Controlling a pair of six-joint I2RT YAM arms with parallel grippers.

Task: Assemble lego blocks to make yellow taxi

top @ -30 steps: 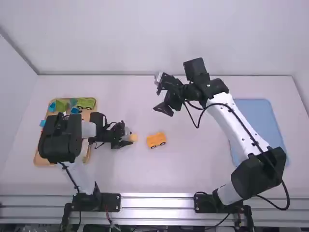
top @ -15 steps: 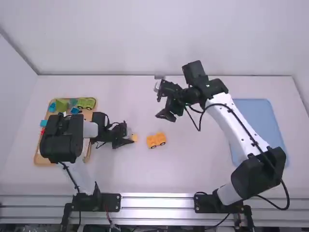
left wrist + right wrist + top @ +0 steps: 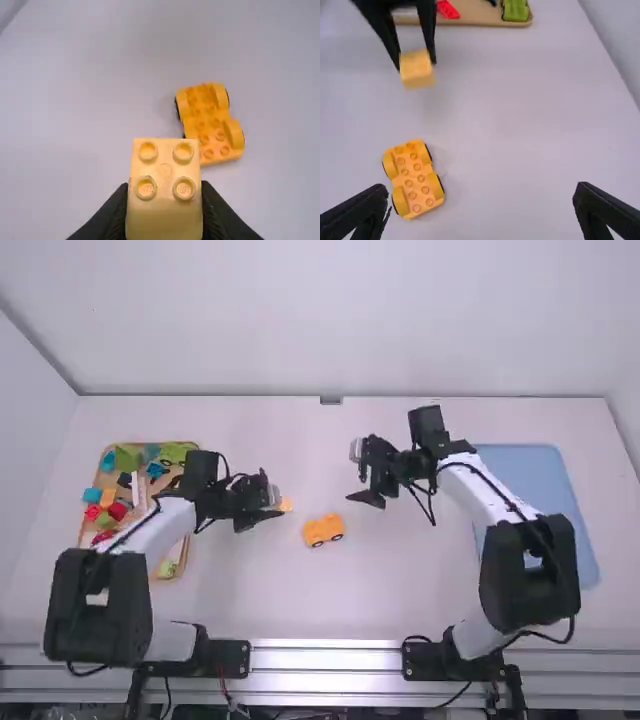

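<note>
Broadly, the white table [image 3: 240, 590] spreads beneath both grippers' fingers. Well to the right of the right fingers lies the flat blue mat [image 3: 555, 485], partly under that arm. To the left of the left fingers sits the wooden tray [image 3: 470, 10], holding a jumble of green, red, blue and orange pieces.

The left gripper [image 3: 272, 512] has its fingers closed on a block, one on each side. The right gripper [image 3: 366, 497] has its fingers spread wide, with nothing between them, and stands across from the left one, a little farther from the arm bases.

Between the two grippers, the yellow wheeled base [image 3: 323, 530] rests on the table, studs up. It is near the left fingers, to their right; from the right fingers it is to the left and closer to the arm bases. Black wheels sit along its sides, under raised yellow fenders.

Smaller than the base, the yellow block [image 3: 165, 167] is squeezed between the left fingers, four round studs showing on one face. It is apart from the base, and the right fingers are not touching either piece.
</note>
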